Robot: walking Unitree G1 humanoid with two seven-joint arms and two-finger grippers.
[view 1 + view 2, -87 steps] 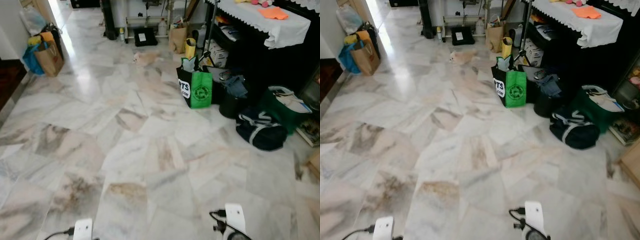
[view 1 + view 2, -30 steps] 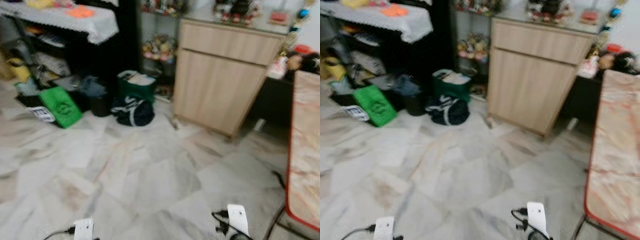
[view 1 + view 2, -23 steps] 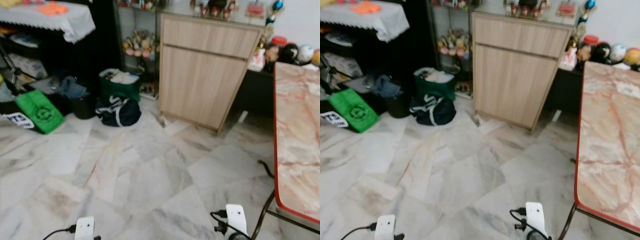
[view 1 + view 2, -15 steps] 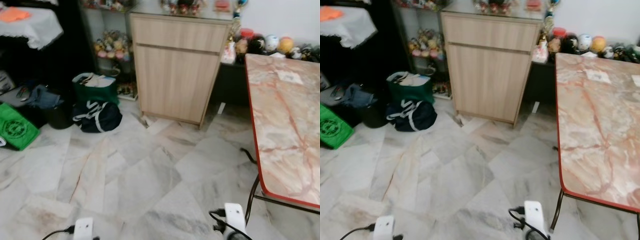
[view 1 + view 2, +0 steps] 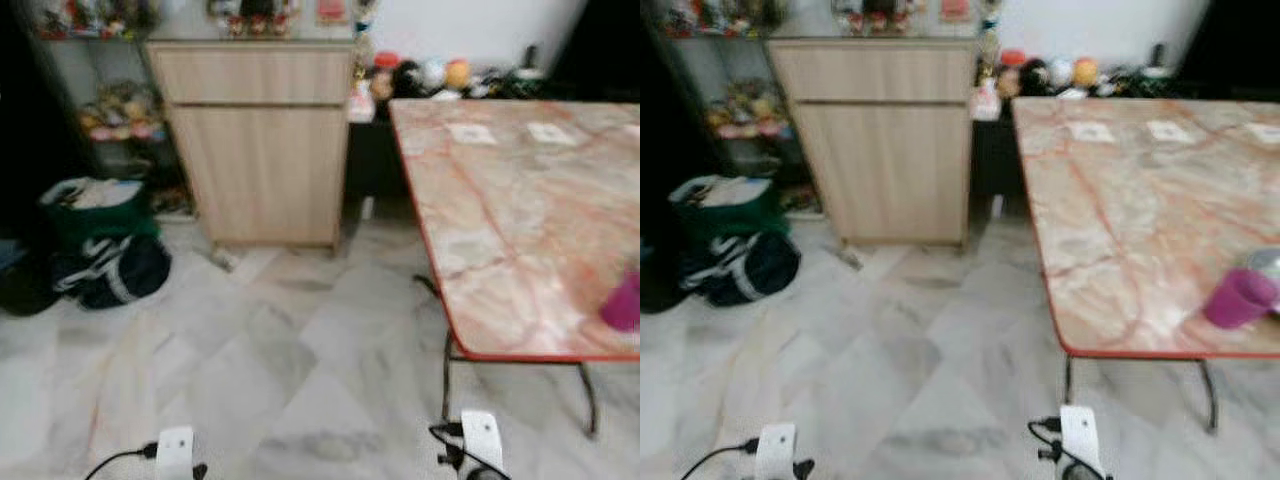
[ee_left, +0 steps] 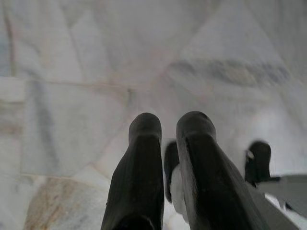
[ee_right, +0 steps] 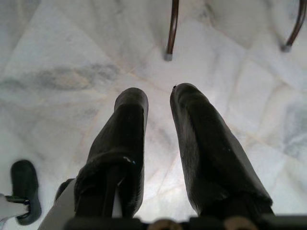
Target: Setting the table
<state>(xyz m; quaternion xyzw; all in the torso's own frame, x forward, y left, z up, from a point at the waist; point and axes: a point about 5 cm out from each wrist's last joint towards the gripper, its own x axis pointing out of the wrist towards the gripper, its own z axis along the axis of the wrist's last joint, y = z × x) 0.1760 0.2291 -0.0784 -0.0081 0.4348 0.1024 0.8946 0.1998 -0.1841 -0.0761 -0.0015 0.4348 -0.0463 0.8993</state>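
Hanging low over the pale marble floor (image 5: 270,370), both arms are moving at the near edge of the head views. The left gripper (image 6: 169,125) points down at the tiles with its two black fingers (image 6: 141,158) nearly together, only a thin slit between the tips; nothing is between them and they touch nothing. The right gripper (image 7: 158,98) also faces the floor, its fingers (image 7: 125,129) parted by a slightly wider narrow gap, holding nothing and clear of the tiles. Beyond its tips, two dark metal table legs (image 7: 171,31) stand on the marble.

On the right of the scene stands the table (image 5: 1110,230), its top a pinkish marble pattern with a red edge, carried on thin dark legs. Near its near right edge sits a magenta cup (image 5: 1237,297), upright, with a blurred grey object just beside it on the right that cannot be identified. Three small white squares (image 5: 1090,131) lie on the far part of the tabletop.

To the left of the table's far end is a light wooden cabinet (image 5: 258,150), with small ornaments on top, too blurred to name. Farther left on the floor are a green bag (image 5: 95,210) and, nearer, a dark duffel bag (image 5: 115,272) touching it.
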